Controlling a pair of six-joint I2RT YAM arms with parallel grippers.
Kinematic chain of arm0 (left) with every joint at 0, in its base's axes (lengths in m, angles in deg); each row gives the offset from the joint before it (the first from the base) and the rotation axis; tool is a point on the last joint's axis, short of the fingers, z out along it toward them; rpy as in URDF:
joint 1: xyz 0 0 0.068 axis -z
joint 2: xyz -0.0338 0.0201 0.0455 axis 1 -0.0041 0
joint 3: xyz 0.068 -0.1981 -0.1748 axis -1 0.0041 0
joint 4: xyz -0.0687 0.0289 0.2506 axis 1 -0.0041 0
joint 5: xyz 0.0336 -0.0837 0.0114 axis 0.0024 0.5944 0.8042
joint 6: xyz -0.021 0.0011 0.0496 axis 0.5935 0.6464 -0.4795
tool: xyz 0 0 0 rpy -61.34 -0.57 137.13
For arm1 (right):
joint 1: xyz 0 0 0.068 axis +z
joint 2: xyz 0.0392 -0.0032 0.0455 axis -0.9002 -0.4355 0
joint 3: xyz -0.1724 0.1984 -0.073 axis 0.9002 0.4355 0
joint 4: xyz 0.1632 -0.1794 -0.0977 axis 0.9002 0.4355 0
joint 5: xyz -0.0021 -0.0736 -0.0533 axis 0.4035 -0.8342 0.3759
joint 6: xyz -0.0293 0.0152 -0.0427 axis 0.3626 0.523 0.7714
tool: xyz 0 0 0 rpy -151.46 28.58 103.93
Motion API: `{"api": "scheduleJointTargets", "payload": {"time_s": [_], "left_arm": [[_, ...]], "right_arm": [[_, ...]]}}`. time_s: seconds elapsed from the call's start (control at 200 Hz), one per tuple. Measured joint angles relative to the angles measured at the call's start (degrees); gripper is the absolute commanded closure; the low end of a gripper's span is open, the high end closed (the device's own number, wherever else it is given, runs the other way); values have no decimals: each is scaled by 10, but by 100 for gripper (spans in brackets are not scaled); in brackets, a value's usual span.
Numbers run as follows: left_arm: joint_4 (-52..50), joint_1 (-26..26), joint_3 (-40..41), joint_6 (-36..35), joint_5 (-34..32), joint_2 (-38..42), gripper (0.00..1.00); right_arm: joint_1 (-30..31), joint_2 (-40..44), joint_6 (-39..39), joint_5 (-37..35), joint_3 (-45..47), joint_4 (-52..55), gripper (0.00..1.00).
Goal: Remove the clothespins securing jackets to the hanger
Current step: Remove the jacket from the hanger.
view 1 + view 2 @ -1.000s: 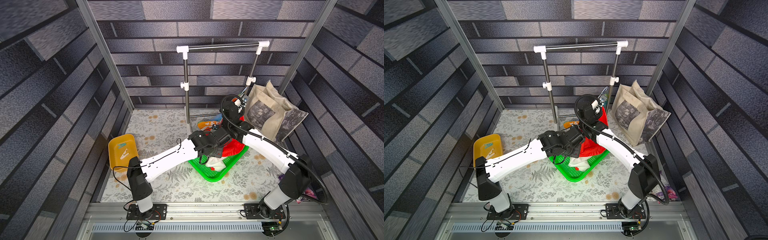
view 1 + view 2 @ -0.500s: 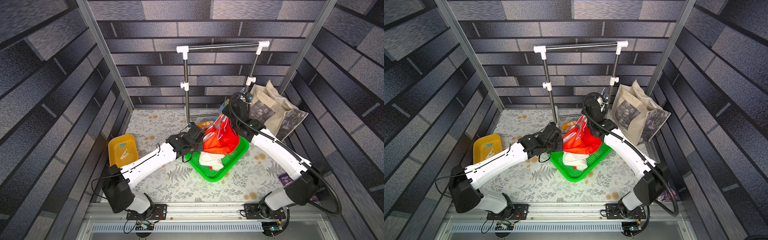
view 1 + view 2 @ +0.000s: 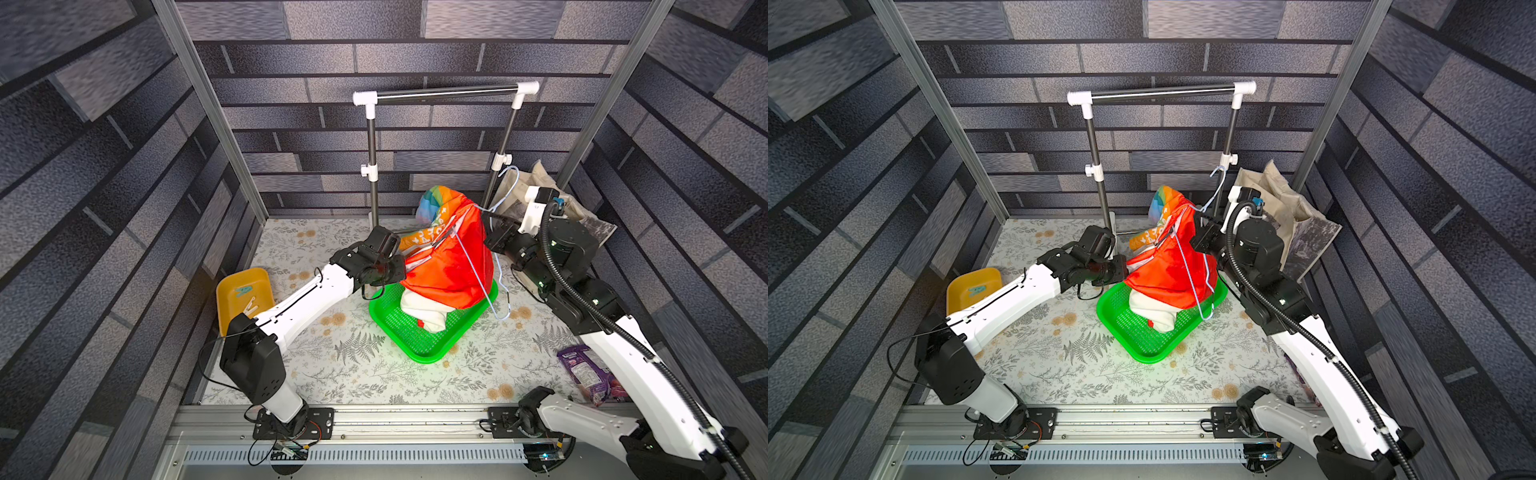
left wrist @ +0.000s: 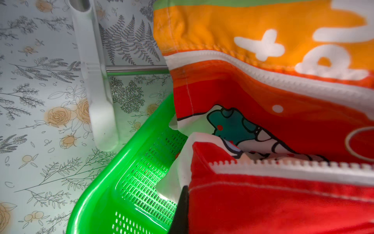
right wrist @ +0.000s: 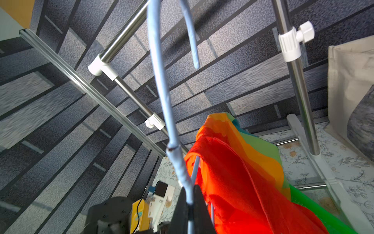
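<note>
The jacket (image 3: 449, 266) hangs orange-red over the green basket (image 3: 419, 353), its white half (image 3: 424, 309) resting inside. It is draped on the pale-blue wire hanger (image 3: 473, 266), whose hook (image 3: 513, 174) points up by the rack. My left gripper (image 3: 400, 266) is shut on the jacket's red edge (image 4: 263, 202); only one black finger (image 4: 182, 210) shows in the left wrist view. My right gripper (image 5: 190, 195) is shut on the hanger's neck (image 5: 162, 91), beside the jacket (image 5: 232, 172). The teal clothespin (image 3: 243, 291) and the cream one (image 3: 251, 308) lie in the yellow tray (image 3: 232, 278).
A steel rack (image 3: 446, 93) with white joints stands at the back, its foot (image 4: 95, 81) close to the basket (image 4: 97, 202). A beige tote bag (image 3: 598, 226) leans in the back right corner. A purple packet (image 3: 586, 370) lies at the right edge.
Both arms drew apart from over the basket: the left went left with the jacket's edge, the right rose with the hanger. The jacket now hangs stretched above the basket.
</note>
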Motion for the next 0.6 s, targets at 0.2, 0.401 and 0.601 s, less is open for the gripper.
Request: {"api": "scheduleJointTargets", "payload": {"time_s": [0.2,0.401,0.601], "left_arm": [[-10,-3,-32,7,21,-65,100],[-24,-1,-85,9,38,-118,100],[-99,21,-149,-18,32,-199,100]], "right_arm": [[-4,9,5,90,17,88,100],[-4,29,4,108,47,202,100],[-4,47,24,50,14,281,100]]}}
